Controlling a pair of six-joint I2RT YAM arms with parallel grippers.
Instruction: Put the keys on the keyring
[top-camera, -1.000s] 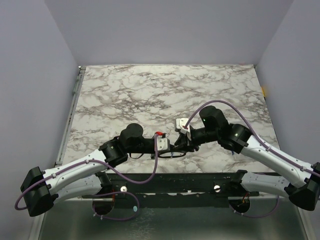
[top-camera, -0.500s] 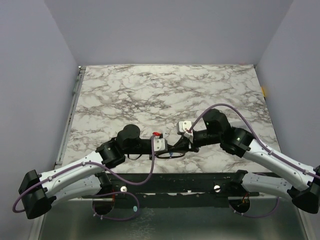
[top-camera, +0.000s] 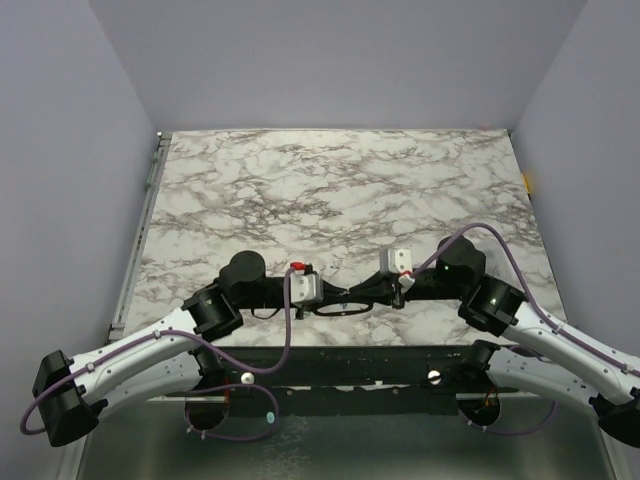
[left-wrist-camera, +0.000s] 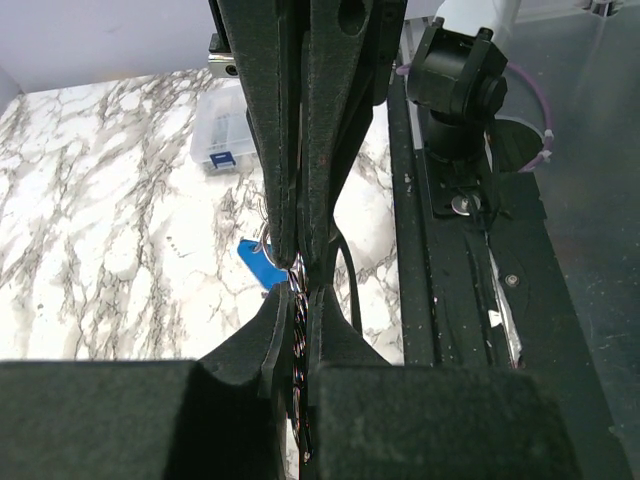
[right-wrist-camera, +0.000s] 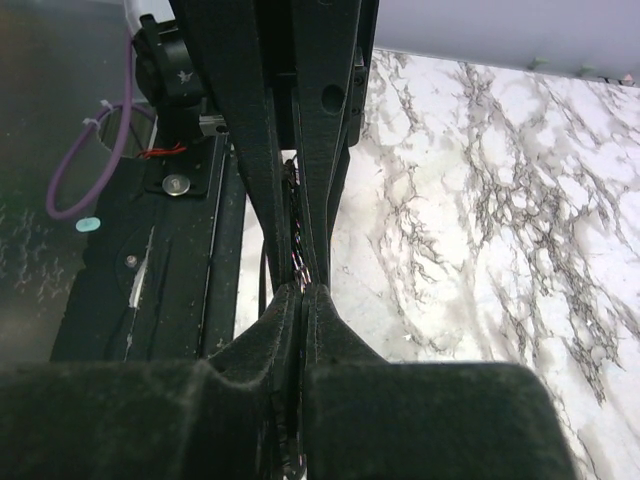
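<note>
My left gripper (top-camera: 338, 297) and right gripper (top-camera: 354, 295) meet tip to tip high over the marble table (top-camera: 330, 190), near its front edge. In the left wrist view my left gripper (left-wrist-camera: 297, 298) is shut on a thin glinting metal strand, seemingly the keyring (left-wrist-camera: 294, 300) seen edge-on. In the right wrist view my right gripper (right-wrist-camera: 303, 290) is shut on the same keyring strand (right-wrist-camera: 299, 268). A thin dark loop (top-camera: 340, 310) hangs under the tips. The blue key (left-wrist-camera: 256, 264) shows just below the joined tips. The green and yellow-gold keys are hidden.
The black front rail (top-camera: 400, 360) of the table runs right under the grippers, with the arm bases at its front side. A black arm mount (left-wrist-camera: 460, 85) and purple cables (right-wrist-camera: 85, 165) lie beside the rail. Grey walls close in three sides.
Both wrists have drawn apart, left wrist to the left and right wrist to the right and nearer. The two grippers now lie in one straight line, with the tips still together at the same spot.
</note>
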